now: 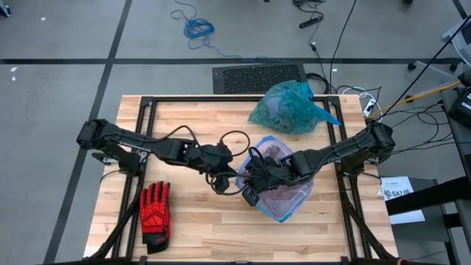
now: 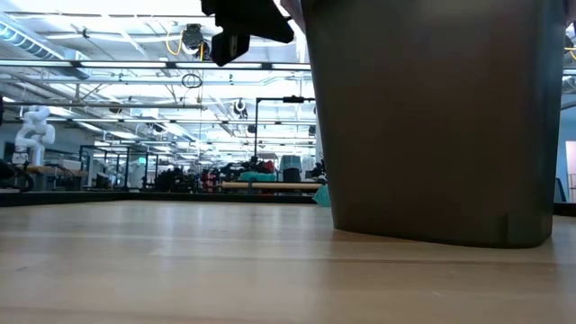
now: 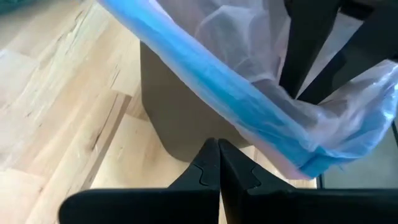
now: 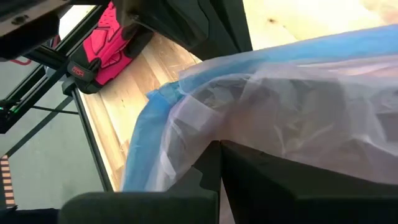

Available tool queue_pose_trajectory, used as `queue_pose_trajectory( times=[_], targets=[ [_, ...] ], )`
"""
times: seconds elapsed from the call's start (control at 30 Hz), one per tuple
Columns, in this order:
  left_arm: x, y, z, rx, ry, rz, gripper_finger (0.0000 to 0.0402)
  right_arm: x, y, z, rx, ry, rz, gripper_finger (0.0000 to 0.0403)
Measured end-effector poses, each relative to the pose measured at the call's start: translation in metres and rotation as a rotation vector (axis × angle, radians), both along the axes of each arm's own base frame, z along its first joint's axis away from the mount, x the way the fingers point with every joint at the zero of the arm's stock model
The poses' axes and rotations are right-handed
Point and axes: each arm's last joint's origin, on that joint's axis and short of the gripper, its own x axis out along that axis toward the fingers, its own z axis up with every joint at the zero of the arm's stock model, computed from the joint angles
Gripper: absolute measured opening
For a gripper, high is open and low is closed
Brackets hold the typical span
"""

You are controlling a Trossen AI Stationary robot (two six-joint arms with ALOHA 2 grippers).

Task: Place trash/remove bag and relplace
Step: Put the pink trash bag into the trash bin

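Progress looks far along: the teal-green bag (image 1: 288, 107), bunched and full, lies on the tabletop (image 1: 191, 228) behind the bin (image 2: 432, 117), and a lilac bag with a blue rim (image 1: 274, 143) already lines it. Seating that liner seems to be what remains. Both grippers are closed on nothing: the left gripper (image 3: 218, 163) beside the bin, the right gripper (image 1: 250, 184) over its rim. Only the high view shows the teal bag and red glove (image 1: 155, 211) together; the low view shows the bin's dark wall, a gripper and a bit of the teal bag.
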Motion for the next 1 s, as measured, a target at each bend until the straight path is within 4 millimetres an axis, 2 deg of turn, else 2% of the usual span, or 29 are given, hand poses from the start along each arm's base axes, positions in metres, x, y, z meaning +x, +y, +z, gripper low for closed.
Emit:
queue_pose_trajectory(
  times=[0.13,0.27,0.33,0.43,0.5,0.57,0.83,1.0],
  targets=[
    [-0.001,0.001,-0.005,0.008,-0.006,0.006,0.0000,0.000,0.000,0.000,0.000,0.000,0.000,0.0000],
    [-0.007,0.013,-0.010,0.037,0.051,0.046,0.0000,0.000,-0.001,0.000,0.000,-0.002,-0.002,0.0000],
    [-0.018,0.021,0.002,0.041,0.035,0.092,0.0000,0.001,-0.002,0.000,0.001,-0.004,-0.005,0.0000],
    [-0.034,0.028,0.032,0.030,-0.099,0.128,0.0000,0.001,-0.002,0.001,0.002,-0.007,-0.004,0.0000],
    [-0.039,0.028,0.046,0.004,-0.187,0.108,0.0000,0.001,-0.002,0.001,-0.002,-0.010,0.001,0.0000],
    [-0.038,0.026,0.050,-0.029,-0.231,0.056,0.0000,0.001,-0.002,0.001,-0.004,-0.011,0.006,0.0000],
    [-0.020,0.003,0.025,-0.052,-0.141,-0.055,0.0000,0.002,-0.002,0.001,0.006,-0.010,0.015,0.0000],
    [-0.011,-0.001,0.012,-0.049,-0.090,-0.062,0.0000,0.003,-0.003,0.001,0.009,-0.015,0.011,0.0000]
  ],
)
